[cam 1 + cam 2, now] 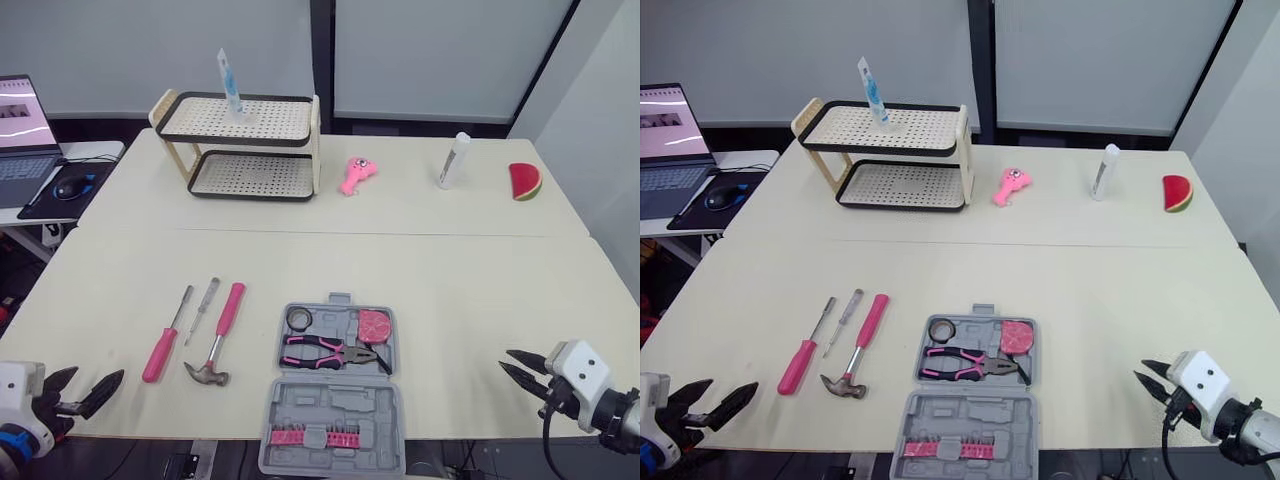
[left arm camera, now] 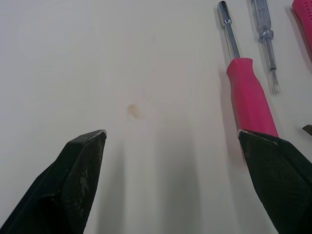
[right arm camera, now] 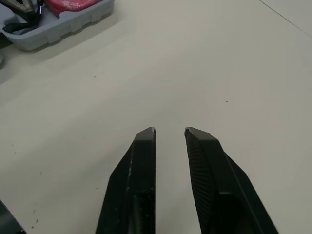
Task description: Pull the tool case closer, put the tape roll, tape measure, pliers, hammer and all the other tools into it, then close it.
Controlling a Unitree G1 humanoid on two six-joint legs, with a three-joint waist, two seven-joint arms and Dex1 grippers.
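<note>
The grey plastic tool case (image 1: 335, 400) is laid open at the pale counter's (image 1: 450, 280) near edge, with the black tape roll (image 1: 298, 318), pink tape measure (image 1: 375, 325) and pink-handled pliers (image 1: 325, 350) inside. The pink-handled hammer (image 1: 222, 330) is left beside it. The left claw (image 1: 98, 373) is spread wide, the right claw (image 1: 505, 359) slightly parted.

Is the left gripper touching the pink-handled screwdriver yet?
Apart. In the left eye view, bare table shows between the open left gripper and the butt of the pink-handled screwdriver.
</note>
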